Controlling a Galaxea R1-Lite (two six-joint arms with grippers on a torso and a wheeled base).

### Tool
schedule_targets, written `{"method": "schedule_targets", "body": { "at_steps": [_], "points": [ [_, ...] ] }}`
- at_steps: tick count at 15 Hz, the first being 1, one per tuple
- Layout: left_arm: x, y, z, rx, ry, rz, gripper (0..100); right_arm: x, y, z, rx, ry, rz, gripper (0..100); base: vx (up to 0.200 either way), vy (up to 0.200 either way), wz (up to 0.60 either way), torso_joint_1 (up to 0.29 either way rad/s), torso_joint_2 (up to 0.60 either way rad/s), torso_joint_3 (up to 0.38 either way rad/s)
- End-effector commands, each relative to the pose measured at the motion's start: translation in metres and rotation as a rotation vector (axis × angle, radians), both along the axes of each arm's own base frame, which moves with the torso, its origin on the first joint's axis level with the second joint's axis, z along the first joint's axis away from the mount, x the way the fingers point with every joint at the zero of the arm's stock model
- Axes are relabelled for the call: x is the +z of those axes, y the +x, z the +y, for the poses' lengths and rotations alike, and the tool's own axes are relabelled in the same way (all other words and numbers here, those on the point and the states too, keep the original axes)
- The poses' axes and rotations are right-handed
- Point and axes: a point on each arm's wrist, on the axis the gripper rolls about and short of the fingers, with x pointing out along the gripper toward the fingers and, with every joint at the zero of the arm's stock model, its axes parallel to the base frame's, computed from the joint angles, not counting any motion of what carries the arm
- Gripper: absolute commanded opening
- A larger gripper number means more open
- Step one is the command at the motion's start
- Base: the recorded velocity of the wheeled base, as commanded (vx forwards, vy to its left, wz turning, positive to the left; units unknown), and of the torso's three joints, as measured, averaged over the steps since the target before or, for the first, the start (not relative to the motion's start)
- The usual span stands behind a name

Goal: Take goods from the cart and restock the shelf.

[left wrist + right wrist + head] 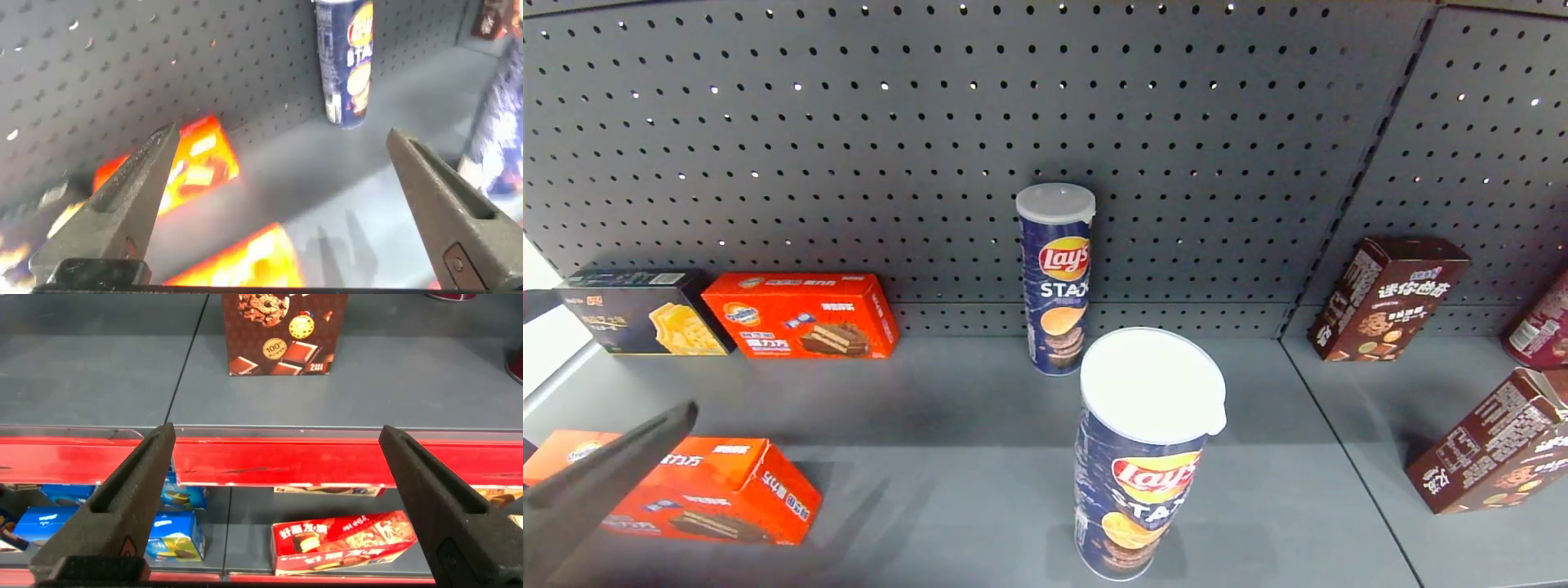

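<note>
Two tall blue chip cans stand upright on the grey shelf [947, 408]: one at the back by the pegboard [1055, 278], one nearer the front [1143, 457]. My left gripper [282, 135] hangs open and holds nothing, over the shelf's left part. One of its fingers [605, 478] crosses the front orange box [735, 494]. The left wrist view has the back can [347, 61] ahead and two orange boxes [176, 167] below. My right gripper [278, 431] is open with nothing in it, in front of the red shelf edge strip [278, 461].
A second orange box [800, 314] and a black box [637, 310] lie at the back left. Brown cookie boxes [1388, 298] [1494, 445] stand in the right bay. On a lower shelf sit blue packs [176, 531] and a red box [351, 539].
</note>
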Motion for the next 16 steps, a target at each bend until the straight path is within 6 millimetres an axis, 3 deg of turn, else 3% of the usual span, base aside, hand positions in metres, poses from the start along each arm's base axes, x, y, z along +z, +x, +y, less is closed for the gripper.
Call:
{"method": "schedule_targets", "body": {
  "at_steps": [1,4,5,8,16],
  "points": [
    [-0.029,-0.062,0.04,0.148,-0.023,-0.038,100,0.0,0.0,0.0,0.001,-0.001,0.001,100,0.0,0.0,0.0,0.0,0.0,0.0],
    [-0.063,-0.068,0.04,0.352,-0.008,-0.005,100,0.0,0.0,0.0,0.001,-0.001,0.001,100,0.0,0.0,0.0,0.0,0.0,0.0],
    [-0.106,-0.079,0.037,0.358,-0.032,0.005,100,0.0,0.0,0.0,0.001,0.001,0.0,100,0.0,0.0,0.0,0.0,0.0,0.0],
    [-0.173,-0.084,0.031,0.222,-0.12,0.057,100,0.0,0.0,0.0,0.001,0.001,0.001,100,0.0,0.0,0.0,0.0,0.0,0.0],
    [-0.171,-0.084,0.031,0.22,-0.234,0.067,100,0.0,0.0,0.0,0.001,0.001,0.001,100,0.0,0.0,0.0,0.0,0.0,0.0]
  ]
}}
